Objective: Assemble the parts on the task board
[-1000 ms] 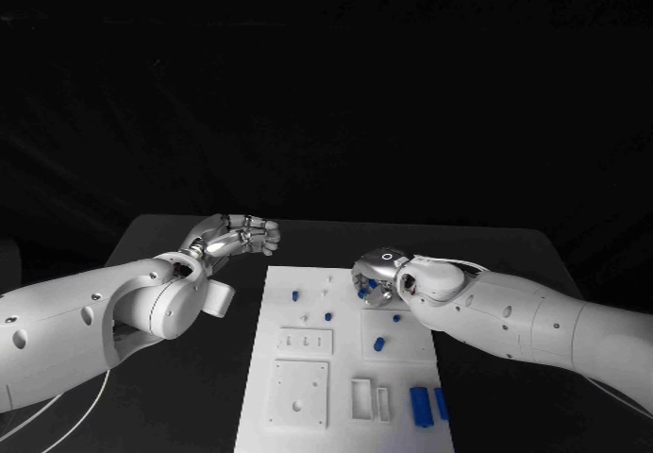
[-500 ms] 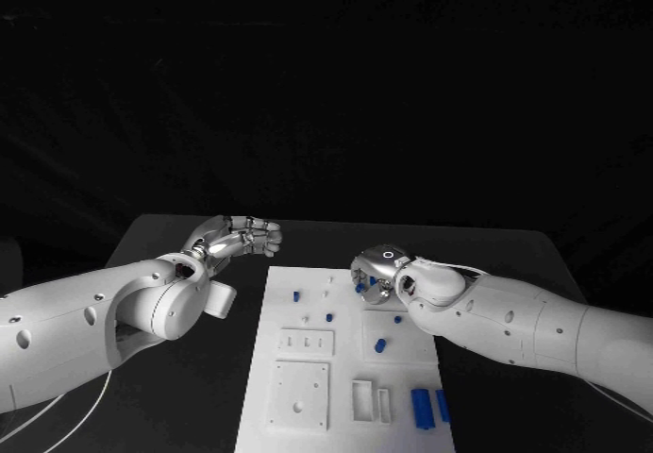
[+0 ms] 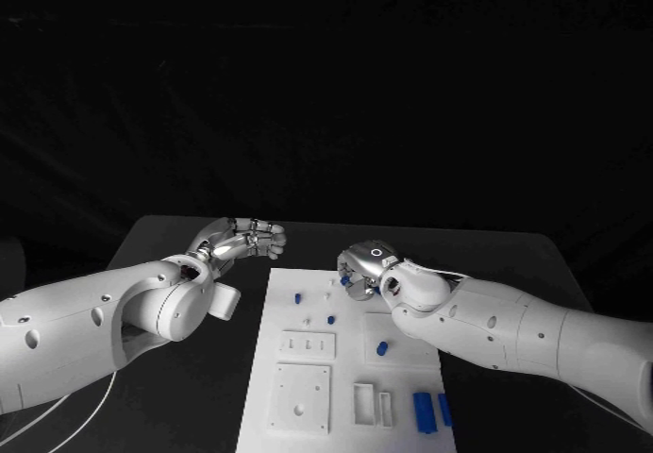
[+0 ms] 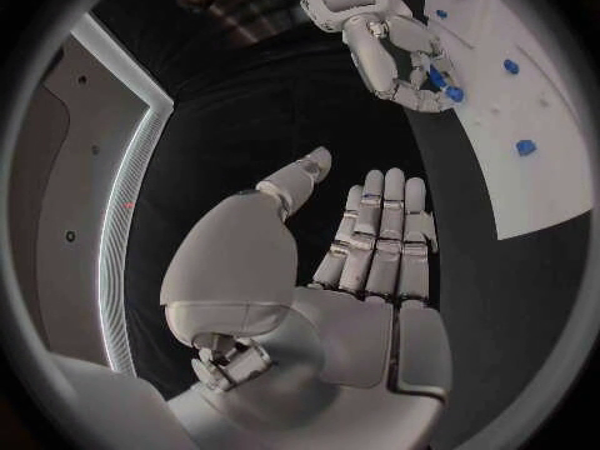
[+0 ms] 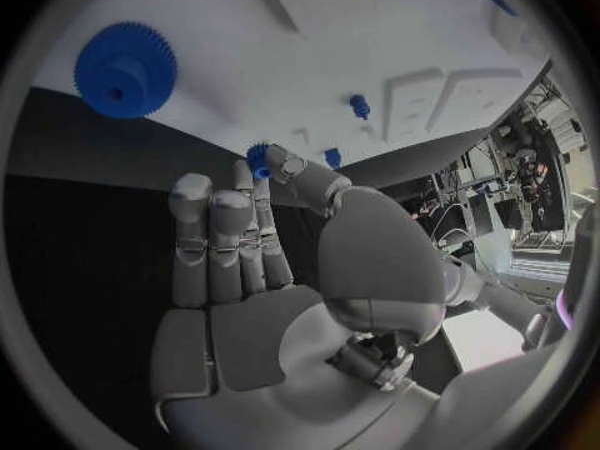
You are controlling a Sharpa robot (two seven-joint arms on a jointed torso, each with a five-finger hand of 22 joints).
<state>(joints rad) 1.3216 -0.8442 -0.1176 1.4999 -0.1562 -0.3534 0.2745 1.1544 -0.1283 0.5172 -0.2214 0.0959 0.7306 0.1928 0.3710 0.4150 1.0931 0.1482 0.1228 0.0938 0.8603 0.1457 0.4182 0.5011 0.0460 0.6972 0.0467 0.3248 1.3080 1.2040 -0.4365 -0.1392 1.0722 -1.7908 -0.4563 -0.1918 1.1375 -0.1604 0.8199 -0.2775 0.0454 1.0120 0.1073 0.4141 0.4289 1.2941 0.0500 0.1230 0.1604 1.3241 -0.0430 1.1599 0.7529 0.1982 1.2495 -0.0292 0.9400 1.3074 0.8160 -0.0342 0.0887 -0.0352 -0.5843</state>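
Count on the tabletop
One white task board (image 3: 341,377); two hands, left hand (image 3: 248,238) and right hand (image 3: 365,271); two long blue bars (image 3: 431,411) at its near right; two blue gears, one of them held.

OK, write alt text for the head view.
The right hand holds a small blue part over the far end of the white task board. The left hand hangs beside the board, fingers curled, holding nothing.

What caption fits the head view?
Right hand holds a small blue part over the task board; left hand waits aside.
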